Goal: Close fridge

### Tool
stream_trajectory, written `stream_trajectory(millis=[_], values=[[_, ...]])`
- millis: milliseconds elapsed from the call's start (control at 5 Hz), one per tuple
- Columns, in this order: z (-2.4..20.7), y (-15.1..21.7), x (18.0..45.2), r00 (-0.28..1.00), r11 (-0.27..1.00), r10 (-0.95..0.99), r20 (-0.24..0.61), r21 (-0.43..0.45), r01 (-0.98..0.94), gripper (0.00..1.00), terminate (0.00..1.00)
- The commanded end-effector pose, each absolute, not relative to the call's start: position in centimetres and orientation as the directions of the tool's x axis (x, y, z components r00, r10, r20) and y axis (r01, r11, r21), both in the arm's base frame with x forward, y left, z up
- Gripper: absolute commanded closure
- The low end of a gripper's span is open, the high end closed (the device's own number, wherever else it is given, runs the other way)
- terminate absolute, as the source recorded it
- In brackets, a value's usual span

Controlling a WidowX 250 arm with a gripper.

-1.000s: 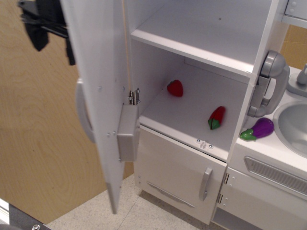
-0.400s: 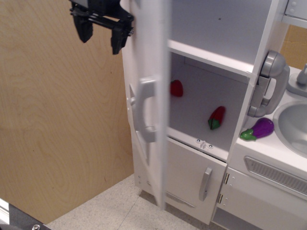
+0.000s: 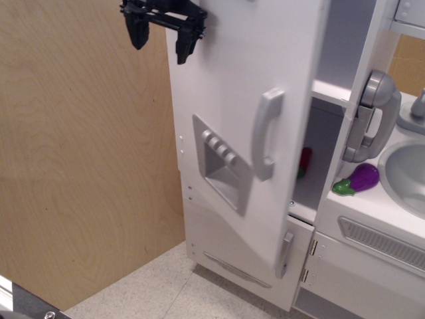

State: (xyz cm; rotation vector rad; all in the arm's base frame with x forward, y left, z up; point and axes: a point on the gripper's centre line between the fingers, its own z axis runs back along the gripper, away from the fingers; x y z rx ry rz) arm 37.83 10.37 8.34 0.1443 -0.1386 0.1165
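The fridge door is swinging in fast; a second ago it was standing edge-on, wide open, and now it is covering most of the fridge, leaving a narrow gap on the right where something red is peeking out. The gripper is riding at the door's upper left, jaws apart and holding nothing. One more nudge probably shuts it
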Motion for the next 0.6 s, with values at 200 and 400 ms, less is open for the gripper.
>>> stream_trajectory(millis=[200, 400], values=[[10.3, 10.8, 40.6, 0.965, 0.977, 0.127, 0.229, 0.142, -0.162, 0.0, 0.0], [10.5, 11.0, 41.3, 0.96, 0.973, 0.144, 0.24, 0.141, -0.181, 0.0, 0.0]])
